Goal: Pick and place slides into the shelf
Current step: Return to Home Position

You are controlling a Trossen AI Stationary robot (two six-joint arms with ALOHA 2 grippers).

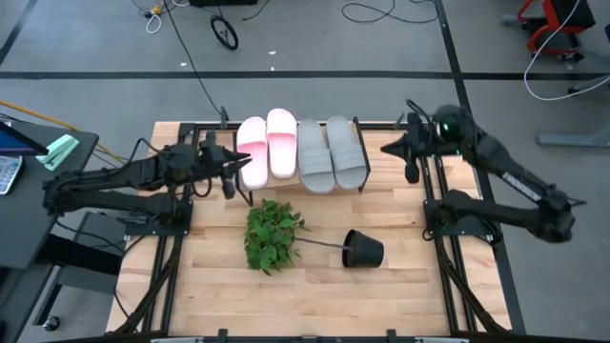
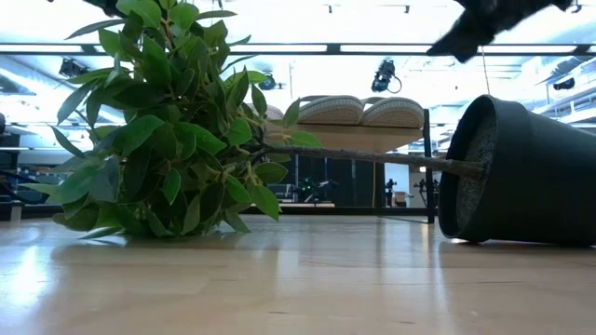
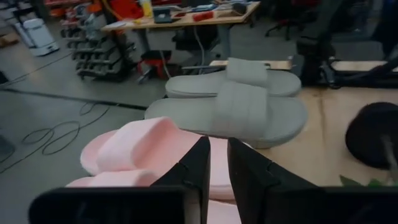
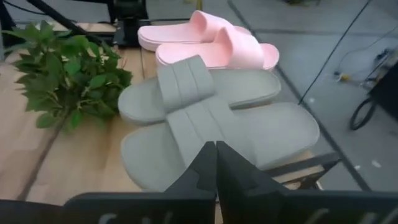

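Two pale pink slides (image 1: 267, 148) and two grey slides (image 1: 330, 152) lie side by side, soles down, on the shelf (image 2: 372, 140) at the table's far middle. My left gripper (image 1: 240, 170) hovers at the shelf's left end, over the nearest pink slide (image 3: 140, 146). A narrow gap shows between its fingers (image 3: 217, 165), with nothing in it. My right gripper (image 1: 389, 148) is shut and empty, off the shelf's right end. It points toward the grey slides (image 4: 211, 121).
A black pot (image 1: 363, 251) lies tipped on its side on the slatted tabletop, near the middle. Its leafy green plant (image 1: 272, 233) sprawls toward the left, in front of the shelf. Black rails (image 1: 172, 238) run along both table sides.
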